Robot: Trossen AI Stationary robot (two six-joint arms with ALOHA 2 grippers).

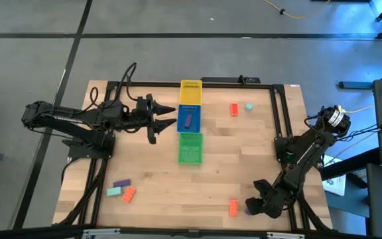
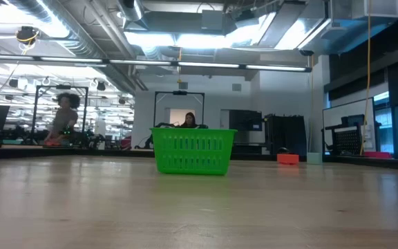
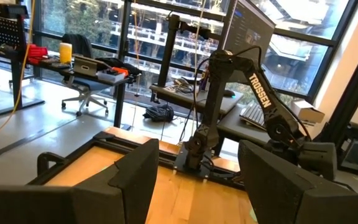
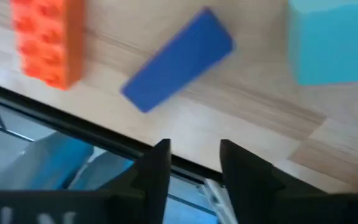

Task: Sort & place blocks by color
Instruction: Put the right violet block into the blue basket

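Setting: wooden table (image 1: 211, 172) under bright shop lighting, with people at benches in the room beyond

Trays: yellow tray (image 1: 190, 93), blue tray (image 1: 189, 118) and green tray (image 1: 190, 147) stand in one touching row at mid-table; a purple block (image 1: 188, 120) already lies in the blue tray

Loose blocks: an orange-red block (image 1: 233, 109) and a mint block (image 1: 249, 106) near the far right; a purple block (image 1: 121, 183), a teal block (image 1: 114, 191) and an orange-red block (image 1: 128, 194) clustered near the front left; an orange-red block (image 1: 233, 208) near the front right

Right gripper (image 1: 254, 207): low at the front right edge, fingers parted and holding nothing

Key relation: in the right wrist view a purple-blue block (image 4: 178, 59) lies just ahead of the fingertips, its long axis diagonal to the finger gap, with an orange-red block (image 4: 47, 40) to one side and a teal block (image 4: 332, 40) to the other

Left gripper (image 1: 158, 118): hovering just beside the blue tray, fingers apart, empty

Nearer arm: right, by far, for the front-right blocks

Judgement: the wrist likely needs to turn so the fingers close across the purple-blue block's short sides
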